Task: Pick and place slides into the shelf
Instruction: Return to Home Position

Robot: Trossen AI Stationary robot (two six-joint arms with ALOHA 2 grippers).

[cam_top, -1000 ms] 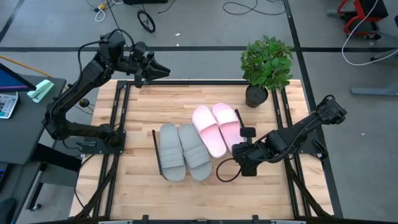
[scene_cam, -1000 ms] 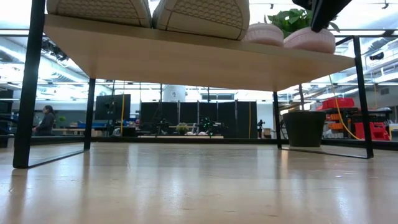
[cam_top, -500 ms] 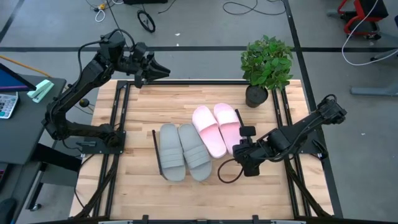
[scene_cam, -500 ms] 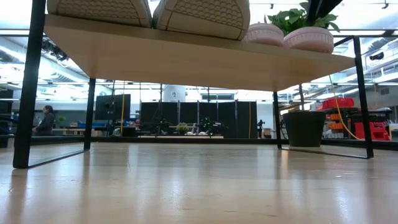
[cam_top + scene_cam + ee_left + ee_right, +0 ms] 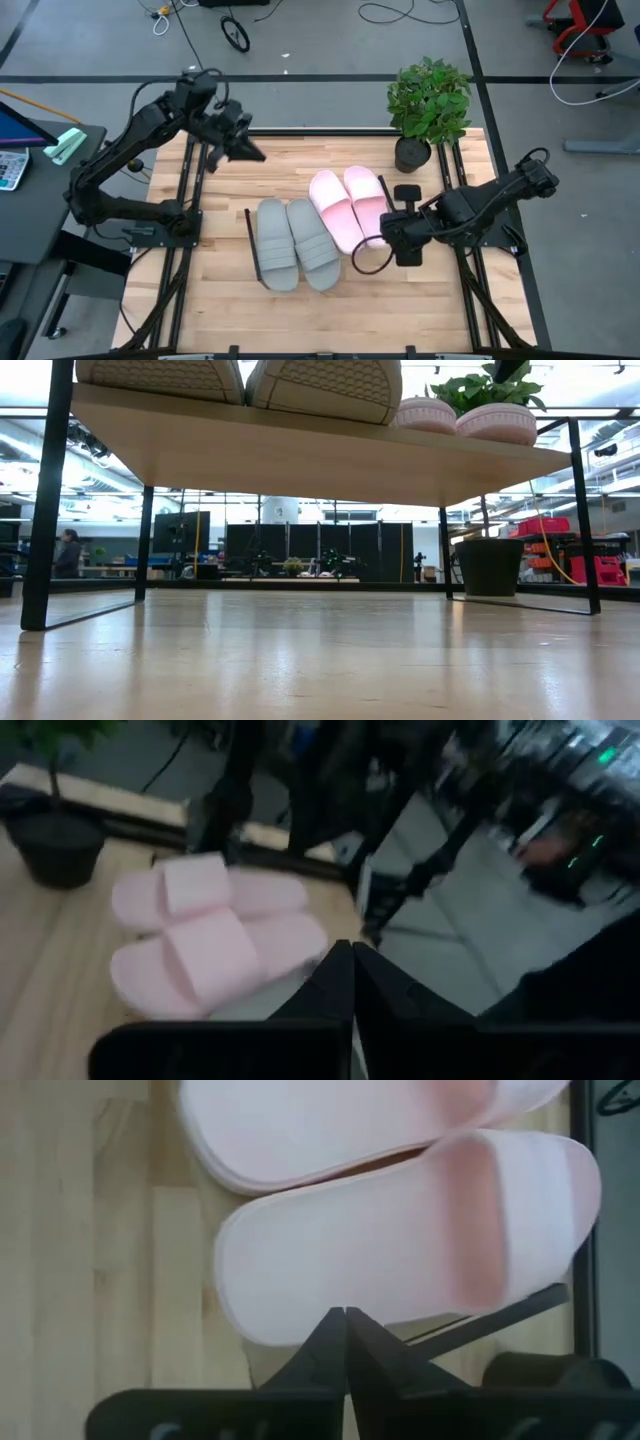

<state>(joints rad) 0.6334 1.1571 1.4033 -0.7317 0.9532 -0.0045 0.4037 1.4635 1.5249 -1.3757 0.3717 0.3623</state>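
Observation:
The grey pair of slides and the pink pair lie side by side on their soles on the shelf, whose black end frame shows beside the grey pair. In the low view the shelf board carries the grey soles and the pink ones. My right gripper is shut and hovers just off the near end of the right pink slide. My left gripper is shut and in the air over the table's far left part, with the pink pair ahead of it.
A potted plant stands at the table's far right corner, close behind the pink pair. A black cable loop hangs by my right gripper. Black rails run along both table sides. Bare wood lies under the shelf.
My right gripper has drawn back from the pink slide's near end and risen, leaving the top of the low view. My left gripper has swung from the far edge down and toward the table's middle. The slides have stayed in place.

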